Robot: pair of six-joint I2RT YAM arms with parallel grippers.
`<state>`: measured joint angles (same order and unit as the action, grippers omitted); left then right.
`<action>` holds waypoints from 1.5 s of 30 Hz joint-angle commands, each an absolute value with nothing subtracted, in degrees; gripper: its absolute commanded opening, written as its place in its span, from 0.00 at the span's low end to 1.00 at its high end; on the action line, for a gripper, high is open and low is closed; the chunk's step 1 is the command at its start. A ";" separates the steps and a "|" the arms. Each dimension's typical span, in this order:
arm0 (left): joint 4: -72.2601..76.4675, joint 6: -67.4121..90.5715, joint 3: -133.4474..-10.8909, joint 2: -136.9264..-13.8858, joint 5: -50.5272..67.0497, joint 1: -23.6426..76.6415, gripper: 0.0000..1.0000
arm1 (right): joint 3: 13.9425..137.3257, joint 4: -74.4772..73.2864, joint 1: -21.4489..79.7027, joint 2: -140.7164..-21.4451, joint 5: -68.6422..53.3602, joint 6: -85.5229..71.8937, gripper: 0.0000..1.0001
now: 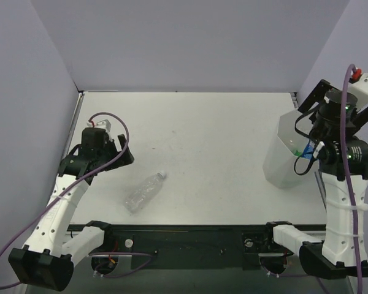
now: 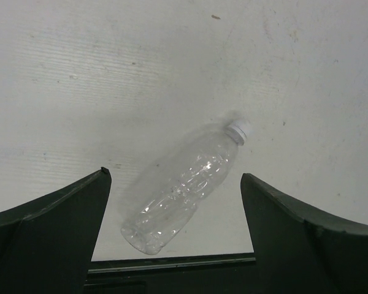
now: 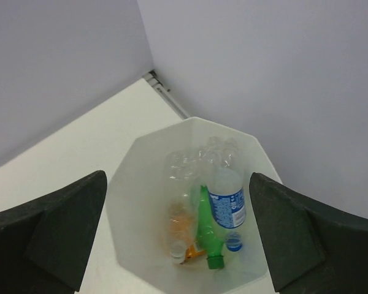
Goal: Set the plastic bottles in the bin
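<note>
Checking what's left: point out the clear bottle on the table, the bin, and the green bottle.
clear bottle point(image 2: 184, 190): left wrist view, mid body.
bin point(image 3: 135, 196): right wrist view, inner wall.
green bottle point(image 3: 205, 231): right wrist view, body.

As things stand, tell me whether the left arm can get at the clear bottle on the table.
Probably yes: the left tool is open and aimed at the clear bottle, which lies alone on the table with nothing between them.

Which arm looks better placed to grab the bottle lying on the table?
The left. The left gripper is open and looks right down on the clear bottle, which lies on its side of the table. The right gripper hangs over the bin.
</note>
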<state>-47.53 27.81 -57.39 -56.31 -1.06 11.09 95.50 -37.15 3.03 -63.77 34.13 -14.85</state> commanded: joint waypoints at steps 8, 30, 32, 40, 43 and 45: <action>-58.09 23.99 -62.66 -73.03 -10.53 34.95 0.98 | 98.35 -39.99 4.57 -57.48 17.76 -23.99 0.95; -51.86 26.28 -66.27 -92.21 -13.98 42.19 0.58 | 84.73 -36.39 13.36 -55.81 4.93 -33.65 0.95; -51.15 25.06 -67.67 -91.32 -13.10 42.19 0.47 | 82.45 -35.42 13.71 -55.11 3.53 -34.71 0.95; -42.21 21.44 -73.91 -77.11 13.87 41.75 0.37 | 79.20 -31.83 15.73 -57.83 -8.78 -36.82 0.95; -37.28 23.64 -74.71 -73.83 22.05 41.22 0.35 | 78.40 -29.45 18.36 -59.32 -10.63 -36.48 0.96; -33.32 25.92 -74.18 -72.95 26.35 41.05 0.35 | 79.71 -29.53 19.77 -61.34 -12.29 -35.51 0.96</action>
<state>-43.70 23.31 -72.38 -76.03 12.53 41.63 78.96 -33.54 17.32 -58.52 -6.96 -35.81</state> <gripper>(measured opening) 0.499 0.956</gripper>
